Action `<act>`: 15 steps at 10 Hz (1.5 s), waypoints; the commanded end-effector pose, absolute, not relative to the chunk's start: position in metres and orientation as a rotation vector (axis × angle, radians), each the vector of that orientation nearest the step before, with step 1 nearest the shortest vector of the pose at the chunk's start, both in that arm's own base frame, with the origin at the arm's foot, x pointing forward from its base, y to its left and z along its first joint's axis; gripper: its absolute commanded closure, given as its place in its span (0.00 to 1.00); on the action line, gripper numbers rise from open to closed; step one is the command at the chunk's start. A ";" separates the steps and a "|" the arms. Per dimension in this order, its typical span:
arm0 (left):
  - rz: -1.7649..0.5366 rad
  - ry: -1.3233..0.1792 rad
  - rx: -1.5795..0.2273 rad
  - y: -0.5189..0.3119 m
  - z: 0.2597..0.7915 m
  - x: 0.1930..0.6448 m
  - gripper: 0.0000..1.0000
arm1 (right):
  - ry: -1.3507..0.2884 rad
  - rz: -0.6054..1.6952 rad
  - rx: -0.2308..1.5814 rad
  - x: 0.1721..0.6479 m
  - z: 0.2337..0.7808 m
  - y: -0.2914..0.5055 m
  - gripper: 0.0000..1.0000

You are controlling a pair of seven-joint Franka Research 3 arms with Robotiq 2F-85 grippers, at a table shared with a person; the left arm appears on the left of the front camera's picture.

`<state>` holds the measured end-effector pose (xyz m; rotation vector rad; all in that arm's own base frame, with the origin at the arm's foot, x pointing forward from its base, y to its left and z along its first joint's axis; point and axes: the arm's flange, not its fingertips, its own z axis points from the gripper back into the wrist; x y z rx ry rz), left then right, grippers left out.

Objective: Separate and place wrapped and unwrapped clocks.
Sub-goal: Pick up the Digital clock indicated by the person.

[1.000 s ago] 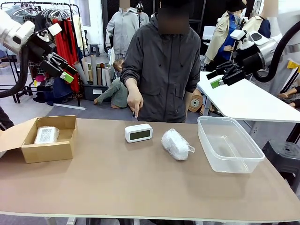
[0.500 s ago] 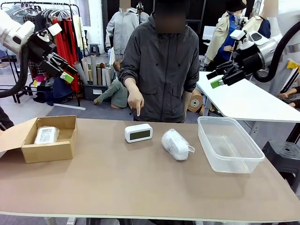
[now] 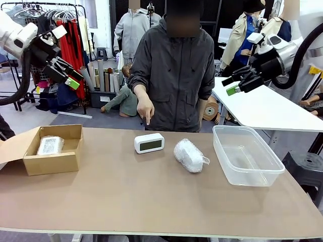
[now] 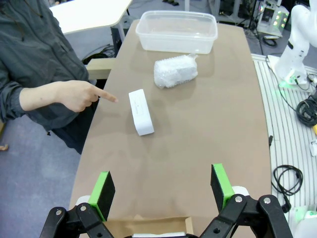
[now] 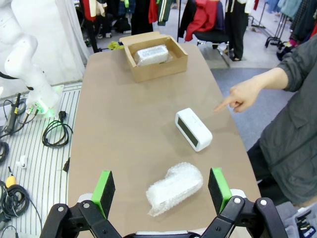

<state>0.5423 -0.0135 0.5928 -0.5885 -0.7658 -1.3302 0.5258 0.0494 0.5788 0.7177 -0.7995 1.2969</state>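
One wrapped clock (image 5: 153, 54) in cardboard box (image 5: 159, 72)

Brown table (image 3: 151, 201) in foreground; clothes rack (image 3: 78, 35) far left; white table (image 3: 262, 108) right; grey floor (image 3: 30, 113); black stool (image 3: 303, 166).

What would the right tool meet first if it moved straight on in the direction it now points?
Probably the bubble-wrapped clock on the table: in the wrist view it lies between the fingers of the right tool. Depth is unclear.
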 end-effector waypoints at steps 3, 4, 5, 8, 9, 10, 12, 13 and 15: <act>-1.343 -0.769 -0.589 -0.014 0.593 0.541 0.00 | -0.627 1.418 0.733 0.539 0.541 0.116 0.00; -1.343 -0.769 -0.589 -0.014 0.593 0.541 0.00 | -0.578 1.446 0.735 0.548 0.534 0.132 0.00; -1.343 -0.769 -0.589 -0.014 0.593 0.541 0.00 | -0.561 1.461 0.733 0.551 0.520 0.147 0.00; -1.343 -0.769 -0.589 -0.014 0.593 0.541 0.00 | -0.543 1.513 0.672 0.578 0.496 0.180 0.00; -1.343 -0.769 -0.589 -0.014 0.593 0.541 0.00 | -0.549 1.519 0.657 0.584 0.494 0.186 0.00; -1.343 -0.769 -0.589 -0.014 0.593 0.541 0.00 | -0.570 1.531 0.633 0.590 0.494 0.192 0.00; -1.343 -0.769 -0.589 -0.014 0.593 0.541 0.00 | -0.569 1.527 0.677 0.581 0.487 0.186 0.00; -1.343 -0.769 -0.589 -0.014 0.593 0.541 0.00 | -0.569 1.527 0.677 0.581 0.487 0.186 0.00; -1.343 -0.769 -0.589 -0.014 0.593 0.541 0.00 | -0.569 1.527 0.677 0.581 0.487 0.186 0.00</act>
